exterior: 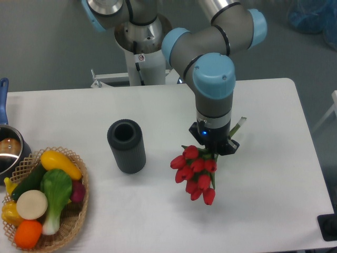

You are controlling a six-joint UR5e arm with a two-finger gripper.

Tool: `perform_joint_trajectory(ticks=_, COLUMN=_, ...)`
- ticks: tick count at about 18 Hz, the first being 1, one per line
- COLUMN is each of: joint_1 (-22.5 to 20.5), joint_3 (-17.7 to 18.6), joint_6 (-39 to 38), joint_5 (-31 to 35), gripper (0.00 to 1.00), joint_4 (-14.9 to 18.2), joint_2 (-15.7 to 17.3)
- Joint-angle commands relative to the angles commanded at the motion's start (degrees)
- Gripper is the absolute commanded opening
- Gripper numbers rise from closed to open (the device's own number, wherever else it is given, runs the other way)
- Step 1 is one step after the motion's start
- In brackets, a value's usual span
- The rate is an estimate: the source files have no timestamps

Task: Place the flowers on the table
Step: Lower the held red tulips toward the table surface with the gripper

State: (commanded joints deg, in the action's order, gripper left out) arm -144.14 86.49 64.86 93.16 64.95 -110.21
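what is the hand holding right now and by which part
The hand holds the flowers by the stems, just above the red buds; stem ends stick out past its far side.

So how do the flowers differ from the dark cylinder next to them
The flowers are red and green, held in the gripper; the dark cylinder is plain charcoal and stands free. The flowers hang tilted, buds down; the cylinder stands upright, open top. Both are over the white table.

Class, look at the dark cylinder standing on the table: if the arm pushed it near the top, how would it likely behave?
The cylinder stands upright and is taller than wide, so a high push would probably tip it. Once on its side, its round body would likely roll across the smooth table. It is open at the top and may be hollow, so possibly light.
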Motion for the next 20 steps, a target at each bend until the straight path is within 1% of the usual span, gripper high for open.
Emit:
perform_joint_trajectory(ticks=2, joint_1=-0.09, joint_3=-0.09, joint_6=0.17, joint_5=-0.09, gripper=0.0, joint_4=-0.09, joint_2=0.0)
perform_joint_trajectory(ticks=5, joint_1=-0.35, joint_3=-2.1, joint_6=0.09, joint_5=0.0, gripper=0.01, joint_4=0.35, joint_2=-1.22)
perform_joint_trajectory(ticks=9, joint_1=-0.09, joint_3=-1.67, joint_6=-0.53, joint_5=-0.88, gripper=0.0, joint_4=0.26, joint_2=-2.63)
perform_joint_trajectory(ticks=11, joint_1=0.09, joint_3=-0.54, joint_6=-0.26, joint_5=-1.23, gripper=0.0, joint_4=-0.08, joint_2=-3.34)
perform_joint_trajectory(ticks=15, joint_1=0.97, joint_3=-0.44, joint_6=-0.09, joint_5=-1.58, gripper=0.0, joint_4=-0.44, joint_2=-6.23)
perform_joint_trajectory(ticks=16, joint_1=0.97, joint_3=-0.27, joint_6=0.0, joint_5=-1.58, gripper=0.0, joint_4=-0.44, joint_2=-6.41)
perform_joint_trajectory(ticks=17, joint_1=0.97, joint_3=-0.26, joint_6=0.0, joint_5=-1.67, gripper=0.01, joint_4=-0.35, joint_2=-6.5)
perform_joint_trajectory(ticks=19, joint_1=0.97, joint_3=-0.09, joint_6=0.0, joint_5=-1.58, gripper=0.05, joint_4=-0.44, joint_2=-6.77)
perform_joint_trajectory(ticks=20, joint_1=0.97, joint_3=-0.09, joint_6=-0.09, joint_5=-1.5, gripper=0.09, joint_4=-0.35, joint_2=-6.94)
